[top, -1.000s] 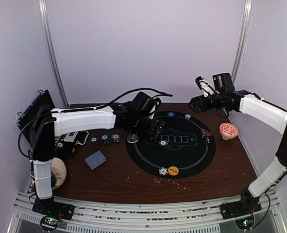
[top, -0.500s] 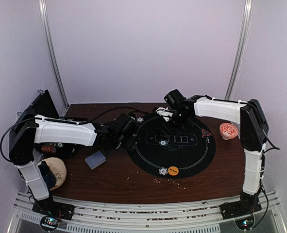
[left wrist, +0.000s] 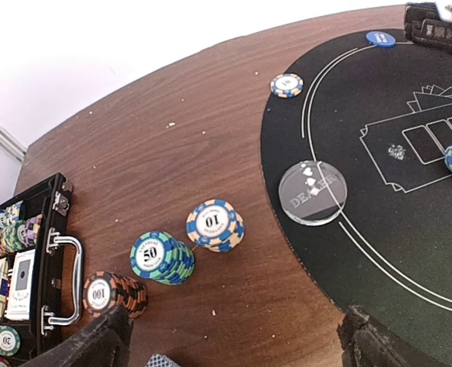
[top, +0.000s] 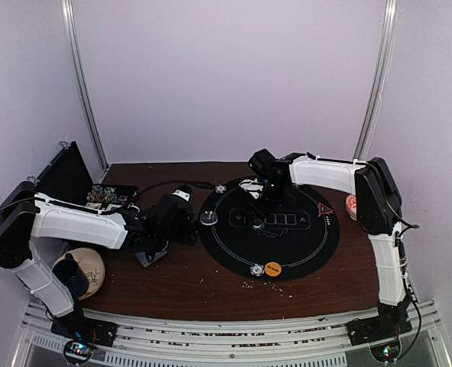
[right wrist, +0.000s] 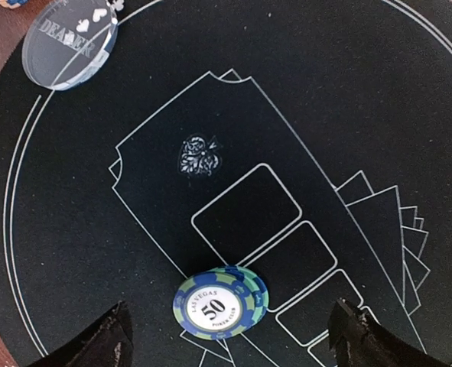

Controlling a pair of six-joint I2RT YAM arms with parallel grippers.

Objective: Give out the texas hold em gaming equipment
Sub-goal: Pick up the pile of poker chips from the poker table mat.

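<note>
While the right fingers [right wrist: 103, 344] stand open astride the 50 chip [right wrist: 219, 300] on the black mat [right wrist: 348, 92] | left fingers [left wrist: 95, 344] open above counter [left wrist: 172, 153] chip stacks [left wrist: 162, 258] | advice: centre chip, descend level, pinch rim gently.

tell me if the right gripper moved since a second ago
Yes. The right gripper swung left and towards the arms' bases, going from beyond the far right edge of the mat to over its middle.
</note>
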